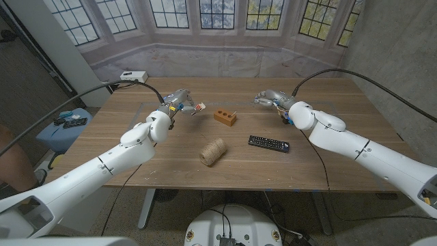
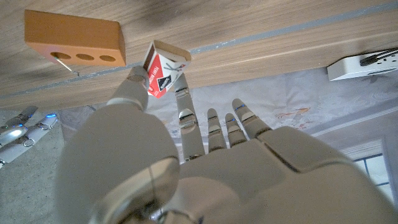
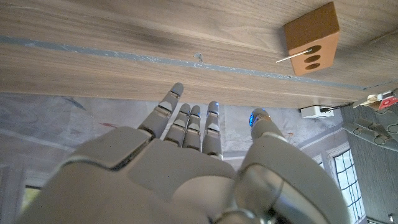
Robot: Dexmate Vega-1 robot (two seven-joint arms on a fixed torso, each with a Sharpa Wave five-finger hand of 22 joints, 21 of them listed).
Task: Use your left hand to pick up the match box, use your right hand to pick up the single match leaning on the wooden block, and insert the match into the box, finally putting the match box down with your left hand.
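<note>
— Where are we, a home?
— We'd say a staged lab: a printed backdrop (image 1: 225, 51) of bay windows hangs wrinkled across the frame's top, cables (image 1: 82, 96) trail at left, and a plain wooden table (image 1: 341, 157) fills the centre.

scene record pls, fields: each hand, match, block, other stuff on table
left hand: holds match box pinched, lifted off the table
right hand: open, holds nothing, right of the block
match: leaning on wooden block, not picked up
other: twine spool, remote, white device at far left of table
</note>
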